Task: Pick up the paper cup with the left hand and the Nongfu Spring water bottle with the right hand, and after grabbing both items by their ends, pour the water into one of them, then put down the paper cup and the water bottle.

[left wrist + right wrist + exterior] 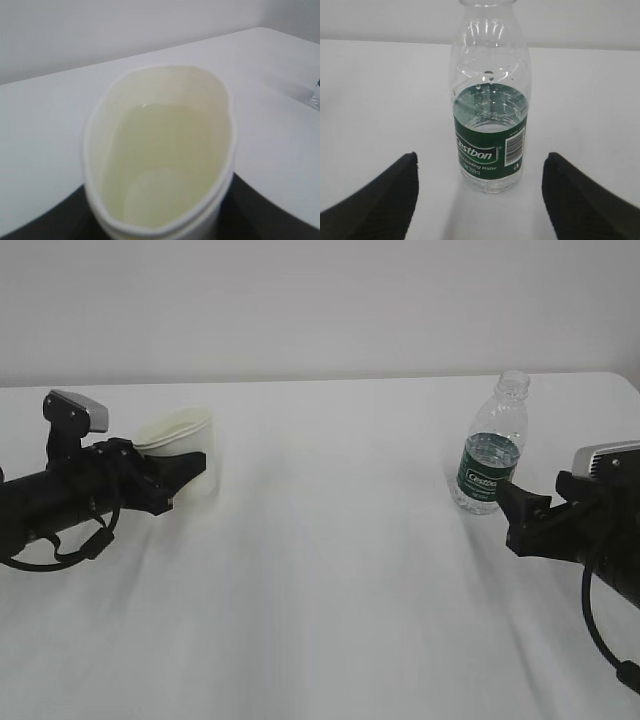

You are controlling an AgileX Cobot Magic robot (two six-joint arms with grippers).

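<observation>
1. Left pincer point(185, 475) clamped on the cup point(180, 445), squeezed oval, at worktop point(330, 570) left.
2. Right pincer point(480, 195) spread wide, bottle point(489, 107) standing ahead between the jaws, ungrasped.
3. Left to do: bottle grasp, pour, set-down.
4. Middle bare; far edge close behind bottle.

From my left wrist, the cup point(160, 155) between my left fingers point(260, 210) is blurred, and its lower part runs off the bottom edge; those fingers show only as dark slivers either side. From my right wrist, the bottle point(489, 100) ahead of my right fingers point(375, 200) loses its mouth at the top edge. From outside, my right arm is cut by the frame, and the label's small print is unreadable.
</observation>
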